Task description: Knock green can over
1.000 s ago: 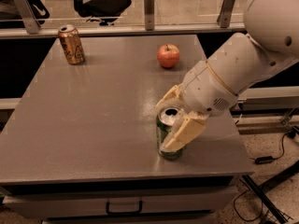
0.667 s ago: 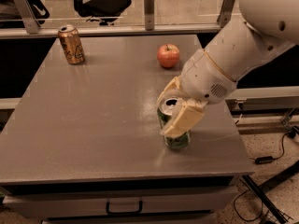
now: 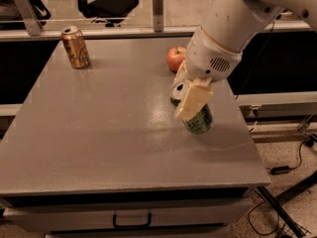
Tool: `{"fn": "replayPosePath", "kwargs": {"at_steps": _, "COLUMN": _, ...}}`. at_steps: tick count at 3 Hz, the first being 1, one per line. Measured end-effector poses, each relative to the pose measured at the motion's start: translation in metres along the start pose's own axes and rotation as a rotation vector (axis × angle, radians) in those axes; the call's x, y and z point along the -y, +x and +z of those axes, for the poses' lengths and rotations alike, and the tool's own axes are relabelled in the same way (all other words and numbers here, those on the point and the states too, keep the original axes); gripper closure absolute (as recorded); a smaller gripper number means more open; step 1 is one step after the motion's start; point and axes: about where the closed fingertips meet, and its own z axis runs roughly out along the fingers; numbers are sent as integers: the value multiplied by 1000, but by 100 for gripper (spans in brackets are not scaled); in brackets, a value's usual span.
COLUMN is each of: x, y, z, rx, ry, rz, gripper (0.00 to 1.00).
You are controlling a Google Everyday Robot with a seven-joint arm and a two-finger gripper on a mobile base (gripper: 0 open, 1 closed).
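Observation:
The green can (image 3: 200,121) is near the right edge of the grey table (image 3: 99,133). It leans, with its silver top toward the upper left and its base low at the right. My gripper (image 3: 179,97) reaches down from the white arm at the upper right and is shut on the green can. One cream finger (image 3: 193,100) lies across the can's front and the other finger is behind it. I cannot tell whether the can's base touches the table.
An orange-gold can (image 3: 75,47) stands upright at the table's far left corner. A red apple (image 3: 175,58) sits just behind the gripper. The table's right edge is close to the green can. Cables (image 3: 287,168) lie on the floor at the right.
The green can stood upright between the fingers; now it leans over with its top to the left. The arm has swung up and back toward the apple.

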Motion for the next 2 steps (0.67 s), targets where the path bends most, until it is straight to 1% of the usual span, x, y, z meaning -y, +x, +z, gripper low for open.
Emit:
{"fn": "replayPosePath", "kwargs": {"at_steps": 1, "x": 18, "y": 3, "z": 2, "rx": -119, "ry": -2, "rz": -7, "gripper": 100}}
{"fn": "replayPosePath", "kwargs": {"at_steps": 2, "x": 34, "y": 3, "z": 13, "rx": -249, "ry": -4, "rz": -29, "gripper": 98}}
